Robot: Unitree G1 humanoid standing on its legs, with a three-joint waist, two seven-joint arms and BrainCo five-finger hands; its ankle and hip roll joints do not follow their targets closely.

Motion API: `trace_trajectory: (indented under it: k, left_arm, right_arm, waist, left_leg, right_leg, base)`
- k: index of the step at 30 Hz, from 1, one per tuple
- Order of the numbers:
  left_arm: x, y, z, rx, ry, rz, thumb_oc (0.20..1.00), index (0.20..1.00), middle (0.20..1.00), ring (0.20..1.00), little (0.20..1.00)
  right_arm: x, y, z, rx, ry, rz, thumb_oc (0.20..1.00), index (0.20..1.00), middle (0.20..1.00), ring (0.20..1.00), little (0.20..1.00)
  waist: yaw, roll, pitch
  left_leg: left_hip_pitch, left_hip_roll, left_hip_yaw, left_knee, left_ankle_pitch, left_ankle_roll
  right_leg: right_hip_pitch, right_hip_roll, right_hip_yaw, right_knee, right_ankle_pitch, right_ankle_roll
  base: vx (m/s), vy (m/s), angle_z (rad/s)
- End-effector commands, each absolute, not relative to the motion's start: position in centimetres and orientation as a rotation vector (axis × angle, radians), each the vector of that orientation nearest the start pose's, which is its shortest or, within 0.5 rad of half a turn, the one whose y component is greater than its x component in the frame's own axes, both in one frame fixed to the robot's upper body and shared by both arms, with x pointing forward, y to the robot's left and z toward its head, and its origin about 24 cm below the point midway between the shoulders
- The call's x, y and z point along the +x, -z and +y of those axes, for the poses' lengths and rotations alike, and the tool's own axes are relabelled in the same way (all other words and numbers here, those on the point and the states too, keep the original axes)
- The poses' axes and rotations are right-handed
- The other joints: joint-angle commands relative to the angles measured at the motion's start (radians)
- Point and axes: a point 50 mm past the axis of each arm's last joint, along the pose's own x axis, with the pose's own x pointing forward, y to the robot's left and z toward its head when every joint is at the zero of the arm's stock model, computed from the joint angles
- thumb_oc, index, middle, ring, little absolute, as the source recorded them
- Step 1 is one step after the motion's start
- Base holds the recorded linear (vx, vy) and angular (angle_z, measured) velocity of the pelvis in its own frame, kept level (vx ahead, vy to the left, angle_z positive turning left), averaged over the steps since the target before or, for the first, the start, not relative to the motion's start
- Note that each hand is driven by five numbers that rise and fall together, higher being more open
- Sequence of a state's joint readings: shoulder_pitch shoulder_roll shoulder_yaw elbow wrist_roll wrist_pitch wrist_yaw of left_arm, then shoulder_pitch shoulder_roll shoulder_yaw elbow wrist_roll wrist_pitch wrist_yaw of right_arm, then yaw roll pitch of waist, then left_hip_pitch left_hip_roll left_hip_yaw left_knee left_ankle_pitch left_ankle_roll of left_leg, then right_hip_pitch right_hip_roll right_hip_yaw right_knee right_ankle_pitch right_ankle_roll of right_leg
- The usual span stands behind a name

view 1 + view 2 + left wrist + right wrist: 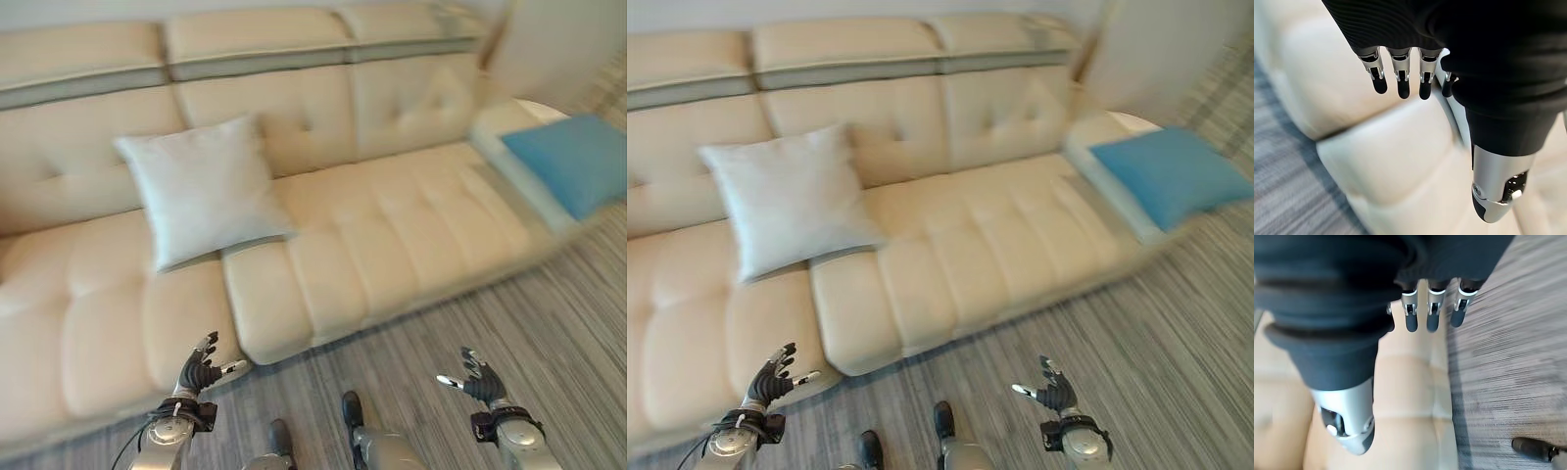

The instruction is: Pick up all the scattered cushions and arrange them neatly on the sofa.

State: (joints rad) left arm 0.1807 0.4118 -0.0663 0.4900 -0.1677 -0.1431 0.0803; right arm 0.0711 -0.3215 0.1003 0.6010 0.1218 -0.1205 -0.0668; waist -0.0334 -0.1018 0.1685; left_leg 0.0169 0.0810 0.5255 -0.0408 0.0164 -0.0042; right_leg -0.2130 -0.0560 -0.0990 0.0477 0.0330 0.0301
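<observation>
On the cream sofa (392,235) a pale grey cushion (203,188) leans upright against the backrest, left of middle, looks already placed. A blue cushion (576,160) lies flat at the far right end of the sofa, near the edge, likely still needs propping up. Left hand (199,372) and right hand (480,379) hover at about waist height in front of the sofa, fingers loosely spread, both empty, well apart from either cushion, probably between pickups.
</observation>
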Motion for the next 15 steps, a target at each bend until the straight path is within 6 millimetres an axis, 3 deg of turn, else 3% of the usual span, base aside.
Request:
trace_trajectory:
  k: [1,3,5,8,10,11,12,13,15]
  left_arm:
    - [17.7,5.2,26.7,0.292,-0.166,0.430,1.000,1.000,1.000,1.000,1.000]
    - [17.4,5.5,26.4,0.287,-0.151,0.449,1.000,1.000,1.000,1.000,1.000]
    - [17.6,5.7,26.0,0.278,-0.136,0.455,1.000,1.000,1.000,1.000,1.000]
    - [18.0,5.7,25.0,0.274,-0.094,0.441,1.000,1.000,1.000,1.000,1.000]
    - [17.9,5.7,24.3,0.225,-0.104,0.431,1.000,1.000,1.000,1.000,1.000]
    - [17.8,5.9,24.0,0.214,-0.103,0.433,1.000,1.000,1.000,1.000,1.000]
    - [17.8,5.9,24.0,0.214,-0.103,0.433,1.000,1.000,1.000,1.000,1.000]
    - [17.6,6.3,23.4,0.207,-0.088,0.445,1.000,1.000,1.000,1.000,1.000]
    - [17.3,6.4,23.2,0.215,-0.072,0.456,1.000,1.000,1.000,1.000,1.000]
  right_arm:
    - [19.3,7.0,-25.1,-0.267,0.164,0.512,1.000,1.000,1.000,1.000,1.000]
    - [19.4,7.0,-24.8,-0.272,0.151,0.510,1.000,1.000,1.000,1.000,1.000]
    - [19.1,6.9,-24.7,-0.264,0.155,0.507,1.000,1.000,1.000,1.000,1.000]
    - [18.9,6.3,-25.5,-0.283,0.172,0.483,1.000,1.000,1.000,1.000,1.000]
    - [18.9,6.1,-25.7,-0.294,0.176,0.481,1.000,1.000,1.000,1.000,1.000]
    - [19.1,5.8,-25.9,-0.304,0.179,0.471,1.000,1.000,1.000,1.000,1.000]
    - [19.1,5.8,-25.9,-0.304,0.179,0.471,1.000,1.000,1.000,1.000,1.000]
    - [19.4,5.3,-25.9,-0.305,0.179,0.445,1.000,1.000,1.000,1.000,1.000]
    - [19.3,5.1,-26.0,-0.305,0.186,0.434,1.000,1.000,1.000,1.000,1.000]
  waist:
    - [0.032,0.028,-0.020]
    - [0.019,0.025,-0.032]
    - [0.002,0.024,-0.035]
    - [-0.030,0.021,-0.017]
    - [-0.018,0.032,0.000]
    - [-0.007,0.036,0.007]
    - [-0.007,0.036,0.006]
    - [0.008,0.027,0.012]
    - [0.021,0.031,0.016]
  left_leg:
    - [-0.015,0.001,-0.166,0.029,-0.091,-0.010]
    - [0.013,0.008,-0.110,0.039,-0.107,-0.011]
    - [0.019,0.016,-0.084,0.095,-0.133,-0.018]
    - [-0.002,0.084,-0.050,0.302,-0.161,-0.036]
    - [-0.038,0.116,-0.094,0.427,-0.132,-0.048]
    - [-0.075,0.089,-0.151,0.439,-0.132,-0.041]
    - [-0.075,0.089,-0.151,0.440,-0.132,-0.041]
    - [-0.149,0.027,-0.210,0.392,-0.132,-0.015]
    - [-0.198,0.001,-0.253,0.343,-0.112,-0.016]
  right_leg:
    - [0.059,-0.071,-0.264,0.118,-0.078,0.086]
    - [0.075,-0.088,-0.282,0.100,-0.072,0.087]
    - [0.075,-0.072,-0.223,0.084,-0.075,0.087]
    - [0.102,-0.050,-0.165,0.061,-0.090,0.068]
    - [0.129,-0.020,-0.132,0.056,-0.113,0.043]
    - [0.143,-0.013,-0.111,0.044,-0.115,0.041]
    - [0.143,-0.013,-0.112,0.044,-0.115,0.041]
    - [0.159,-0.015,-0.073,0.024,-0.101,0.041]
    - [0.187,-0.007,-0.041,0.017,-0.115,0.041]
  base:
    - [0.08,-0.117,-2.28]
    - [0.09,-0.164,-1.93]
    - [0.13,-0.204,-1.38]
    - [0.18,-0.272,-0.88]
    - [0.21,-0.182,-0.64]
    - [0.12,-0.066,-1.00]
    - [0.13,-0.067,-1.36]
    - [0.17,-0.057,-1.06]
    - [0.28,-0.059,-1.14]
